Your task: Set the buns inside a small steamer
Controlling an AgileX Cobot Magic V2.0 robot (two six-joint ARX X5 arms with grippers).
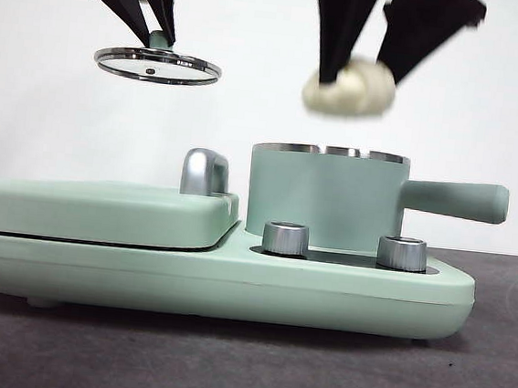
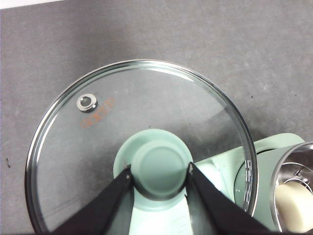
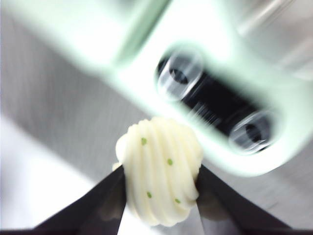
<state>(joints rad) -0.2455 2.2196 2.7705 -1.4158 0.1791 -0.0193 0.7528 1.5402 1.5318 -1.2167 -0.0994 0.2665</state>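
- Front view: right gripper is still in front of the open steamer, its two black jaws closed on the ridged bun — clear air shows between the bun's underside and the steel rim.
- Right wrist view, blurred by motion: ridged bun, cream with small green flecks, is pinched from both sides by the jaws of the right gripper; the two knobs on the base's dark panel show beyond it.
- Front view: left gripper holds the lid by its green knob, up and off to the side, over the closed griddle and well apart from the pot's mouth.
- Left wrist view: jaws of the left gripper clamp either side of the lid knob; the lid hangs level, its steel edge ringing clear glass, with grey table visible through and around it.
- Left wrist view, at the frame's edge: plain bun lies inside the steamer, just within the rim.
- Front view: steamer's handle juts sideways away from the griddle; open room lies above the pot.
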